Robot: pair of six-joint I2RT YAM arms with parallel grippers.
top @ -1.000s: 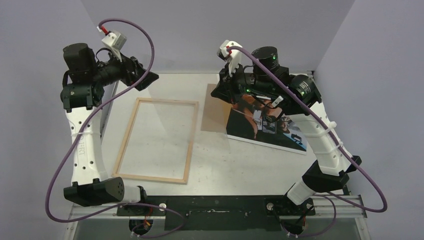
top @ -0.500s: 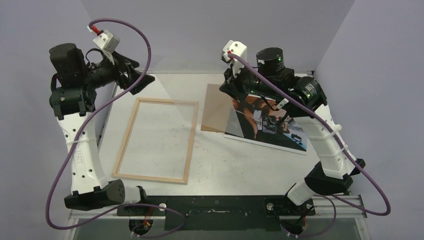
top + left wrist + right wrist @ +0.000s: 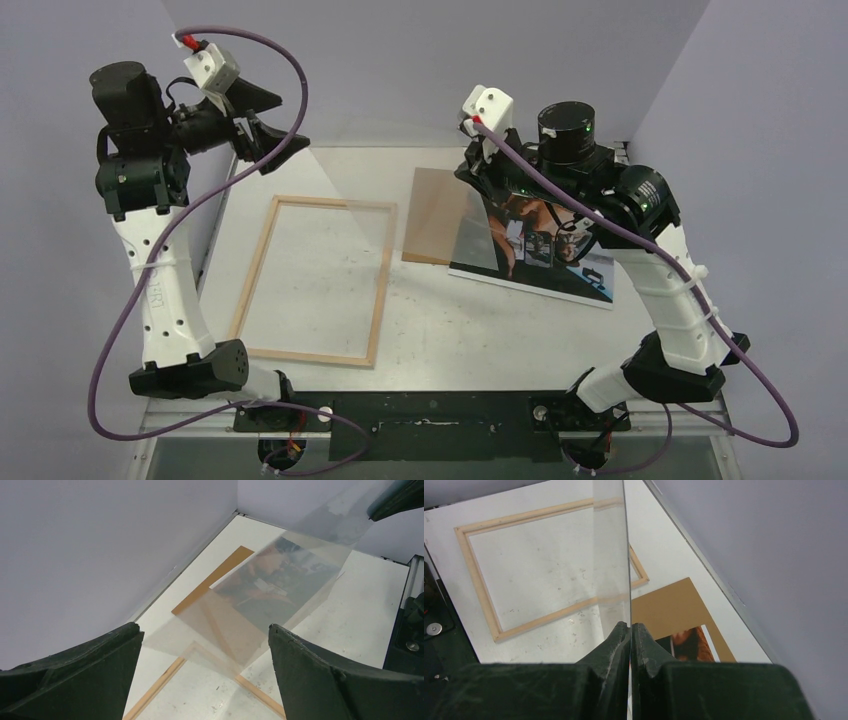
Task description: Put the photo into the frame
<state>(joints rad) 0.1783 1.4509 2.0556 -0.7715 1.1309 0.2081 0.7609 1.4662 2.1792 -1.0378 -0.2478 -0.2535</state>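
**Pale wood up on the frame, photo outside it**

Clock calls taken off the top view, 12 at the far wall.

Found the frame [image 3: 300,356] lying flat on the table [image 3: 450,330] at 9 o'clock. Bare-wood side up, only tabletop showing through the opening.

Found the photo [image 3: 545,268] flat at 3 o'clock, picture side up, well apart from the frame. Lost its far part under the right arm. Noted its 9 o'clock edge lapping over the brown backing board [image 3: 432,225]. Placed that board flat at 12 to 1 o'clock, just beside the frame's far right corner.

Saw the right gripper [image 3: 630,626] clenched, fingertips pinched on one edge of the clear sheet [image 3: 611,550]. Read the sheet as edge-on in the right wrist view, running straight out from the pinch. In the top view, traced it up in the air from the grip at 1 o'clock out toward 11. Put it above the board and the frame's far rail.

Saw the left gripper [image 3: 202,630] released, fingers [image 3: 90,665] spread wide with nothing between them. Placed it raised off the table at 10 to 11 o'clock. In the left wrist view, looked through the sheet at the photo and board, both washed out. Spotted the sheet's free corner close by one fingertip. Could not tell whether touching.
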